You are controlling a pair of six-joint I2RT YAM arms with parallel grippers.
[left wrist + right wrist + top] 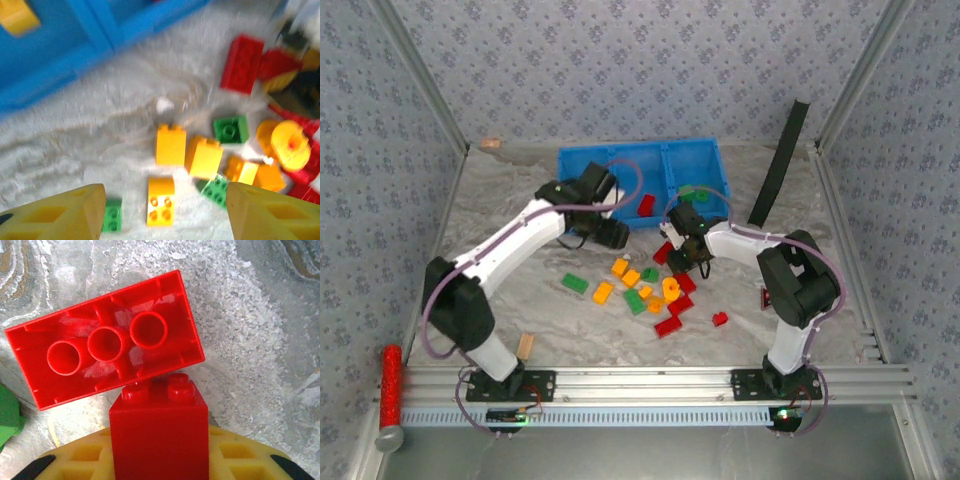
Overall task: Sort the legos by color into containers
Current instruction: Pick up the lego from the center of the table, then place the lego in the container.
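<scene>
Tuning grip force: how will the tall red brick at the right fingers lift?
The tall red brick is probably stiff and light, moulded like the upturned flat red brick whose hollow underside shows. Its glossy sides may slip in the right fingers. The flat brick lies by its studs and might get dragged.

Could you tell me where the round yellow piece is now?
In the top view, the round yellow piece lies in the pile, red bricks on its right, orange bricks on its left.
</scene>
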